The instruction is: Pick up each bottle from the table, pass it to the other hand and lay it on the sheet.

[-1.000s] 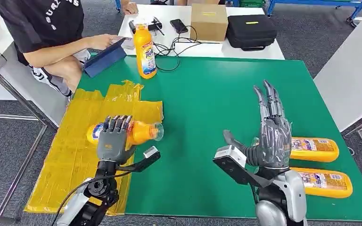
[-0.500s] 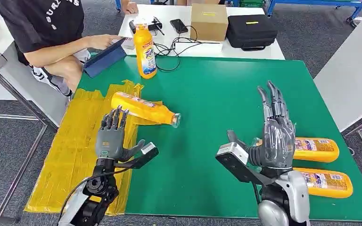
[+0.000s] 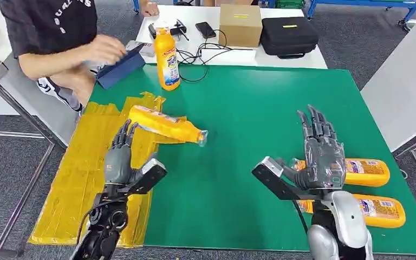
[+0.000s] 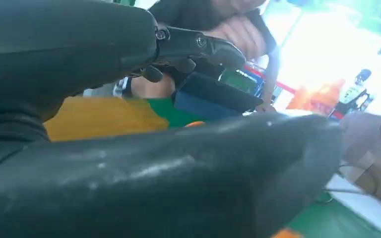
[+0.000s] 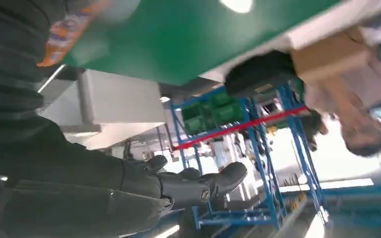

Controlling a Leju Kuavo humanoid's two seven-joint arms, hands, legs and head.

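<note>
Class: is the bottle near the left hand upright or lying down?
Lying down: the bottle rests on its side, body on the yellow sheet, cap end over the green table.

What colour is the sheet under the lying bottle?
Yellow sheet; clearest in the head view.

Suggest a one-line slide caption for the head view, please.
Open left hand beside bottle lying on the yellow sheet; open right hand above two more.

Head view looks down over the green table (image 3: 249,108); both wrist views show the hands close up.
</note>
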